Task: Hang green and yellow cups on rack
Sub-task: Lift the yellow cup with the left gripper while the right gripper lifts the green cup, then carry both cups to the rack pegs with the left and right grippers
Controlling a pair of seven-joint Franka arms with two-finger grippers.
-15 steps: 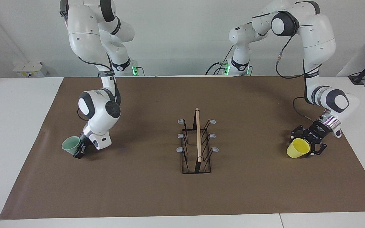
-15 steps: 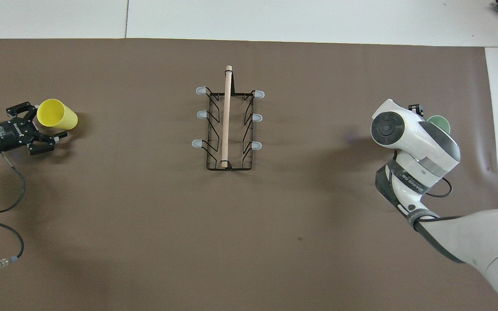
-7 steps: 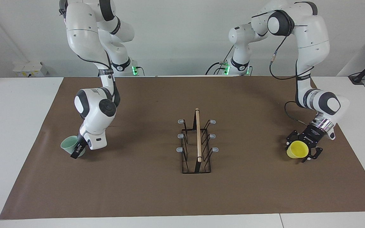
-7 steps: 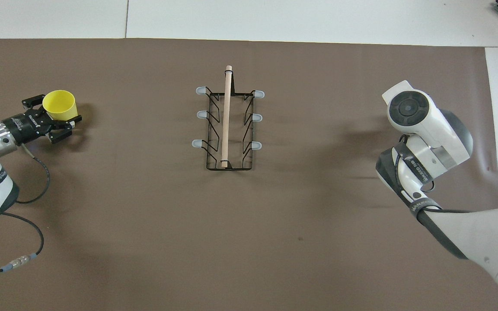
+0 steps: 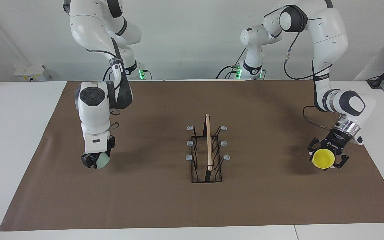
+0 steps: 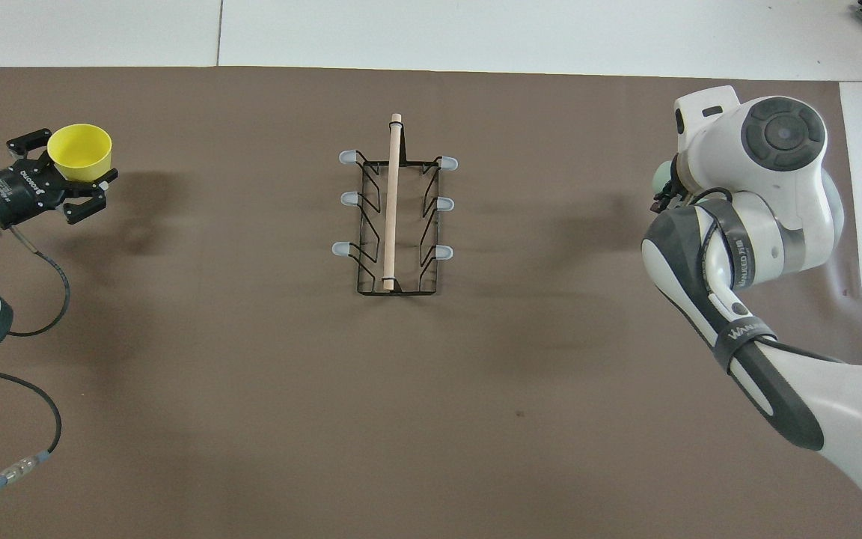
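left gripper [image 5: 325,159] clenched on yellow cup [image 5: 323,158]; right gripper [image 5: 92,162] clenched on green cup [image 5: 102,160]; both raised over mat, rack [image 5: 207,151] between. cups judged light, stiff, slippery; hold below rim.

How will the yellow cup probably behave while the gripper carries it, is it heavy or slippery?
The yellow cup looks like thin, empty plastic, so it is probably light. Its smooth, tapered wall may let it slip in the left gripper, which holds it tilted above the brown mat. Handleless and round, it would likely roll if dropped on its side.
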